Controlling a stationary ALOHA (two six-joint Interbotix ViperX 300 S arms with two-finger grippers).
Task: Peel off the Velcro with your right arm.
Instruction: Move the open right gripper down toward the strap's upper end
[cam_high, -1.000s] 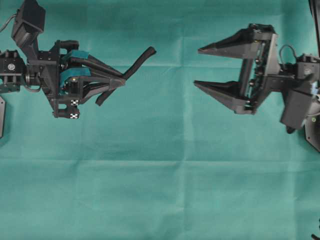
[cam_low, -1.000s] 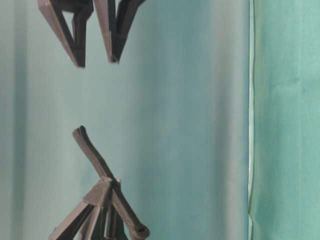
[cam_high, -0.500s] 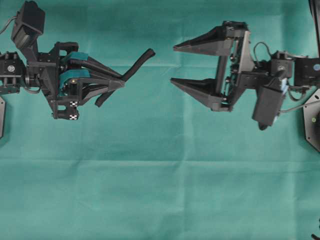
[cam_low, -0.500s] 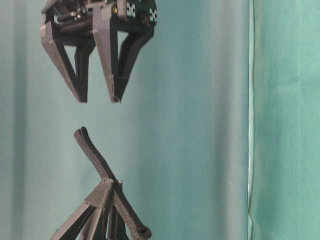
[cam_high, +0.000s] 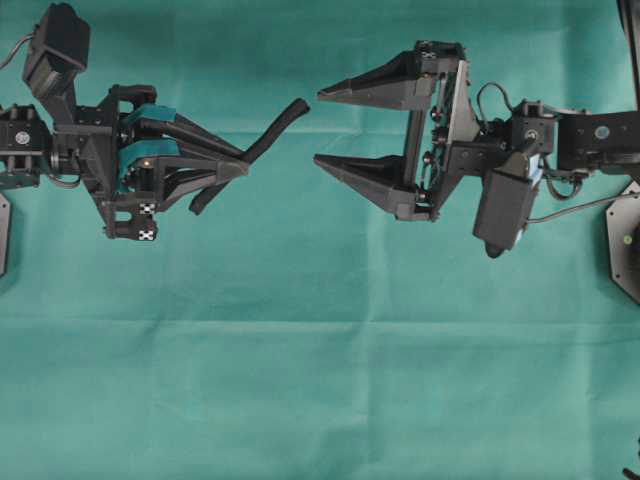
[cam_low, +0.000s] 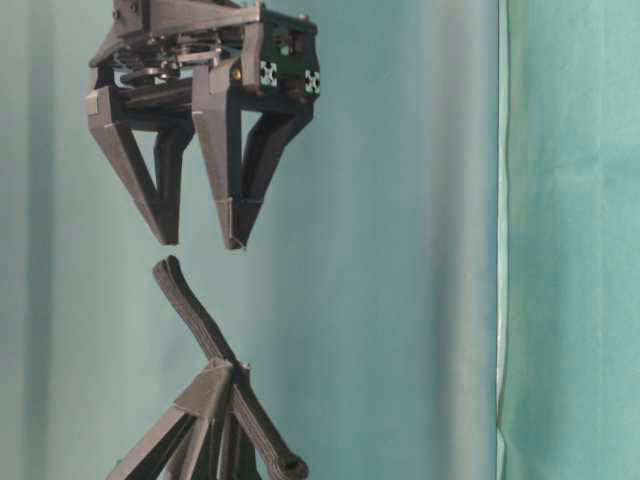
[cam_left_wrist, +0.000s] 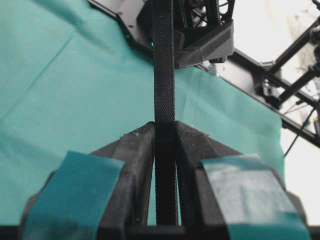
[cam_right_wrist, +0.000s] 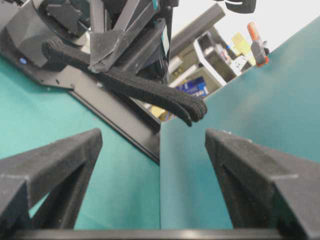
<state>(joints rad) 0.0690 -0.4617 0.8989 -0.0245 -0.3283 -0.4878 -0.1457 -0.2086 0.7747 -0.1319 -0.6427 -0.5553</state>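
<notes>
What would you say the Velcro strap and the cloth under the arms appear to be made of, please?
The Velcro looks like black woven fabric with a matte finish: the left wrist view shows a fine, regular weave, and it bends softly past the left gripper that pinches it. The table cover looks like thin teal cloth, possibly non-woven: it is matte, with faint fold creases.

The thin black two-layer Velcro strap (cam_high: 262, 143) sticks out past the tips of the left gripper with teal pads (cam_high: 243, 160). The all-black right gripper with long pointed fingers (cam_high: 318, 128) sits just beside the strap's far end, above the green cloth table (cam_high: 320, 380).
</notes>
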